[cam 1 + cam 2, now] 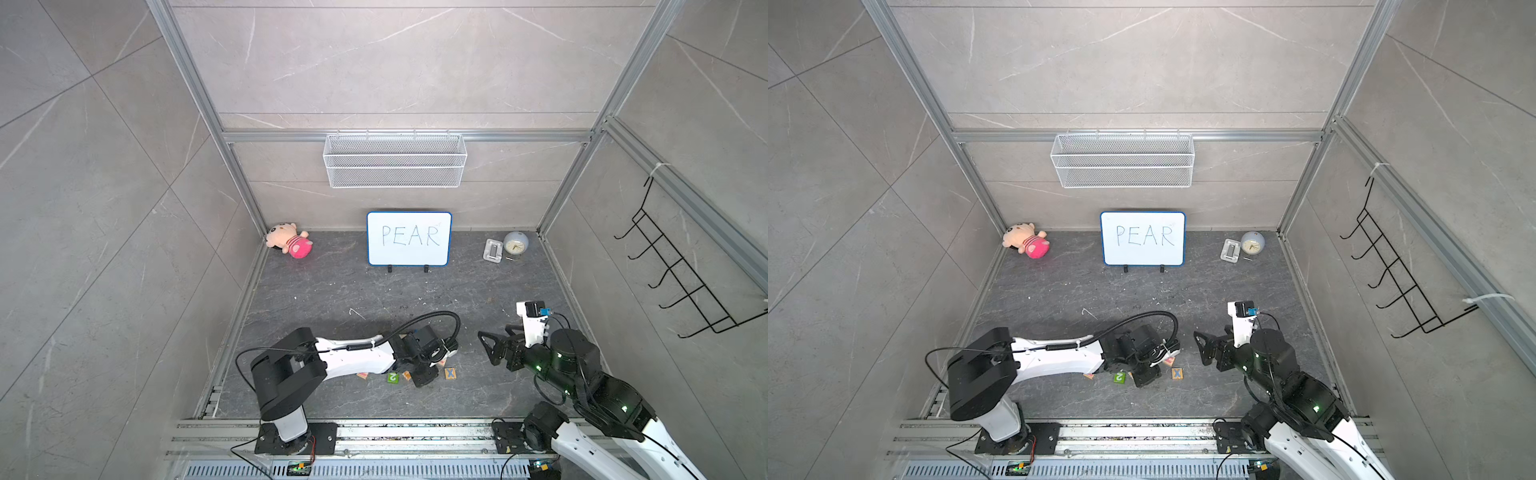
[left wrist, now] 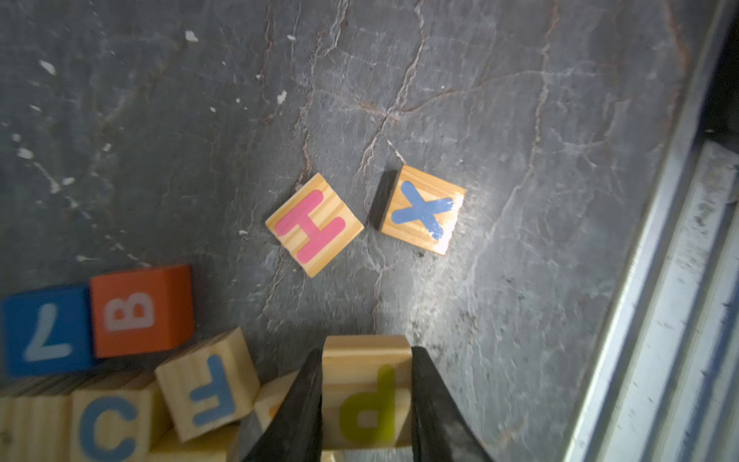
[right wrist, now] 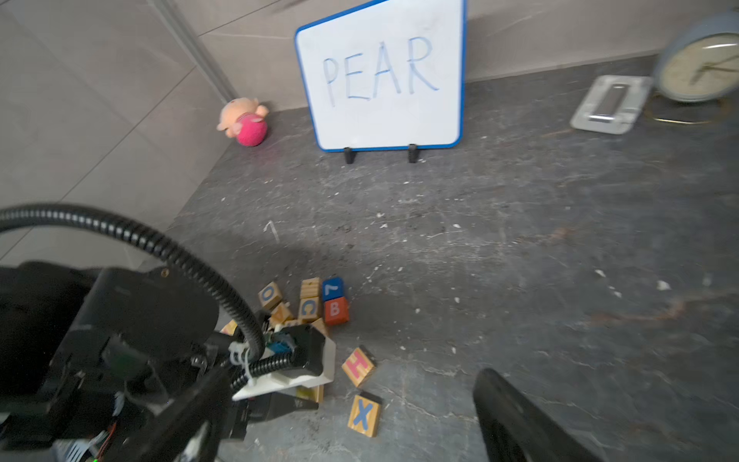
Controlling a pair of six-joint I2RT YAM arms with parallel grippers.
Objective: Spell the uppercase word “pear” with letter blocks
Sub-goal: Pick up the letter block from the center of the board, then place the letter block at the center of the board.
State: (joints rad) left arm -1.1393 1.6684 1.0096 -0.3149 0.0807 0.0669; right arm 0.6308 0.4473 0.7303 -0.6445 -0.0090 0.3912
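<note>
Near the front of the table, the left gripper stands clamped on the P block, its fingers flat against two opposite side faces and the yellow letter showing between them. The X block lies just right of it, the H block slightly farther back. The small wooden cube looks light and rigid. Its flat sides seem the best hold, though smooth wood may twist if pinched off-centre. Farther right, the right gripper hangs empty, jaws apart. E, A and R cannot be picked out in the heap beyond. At the far wall, the whiteboard reads PEAR.
</note>
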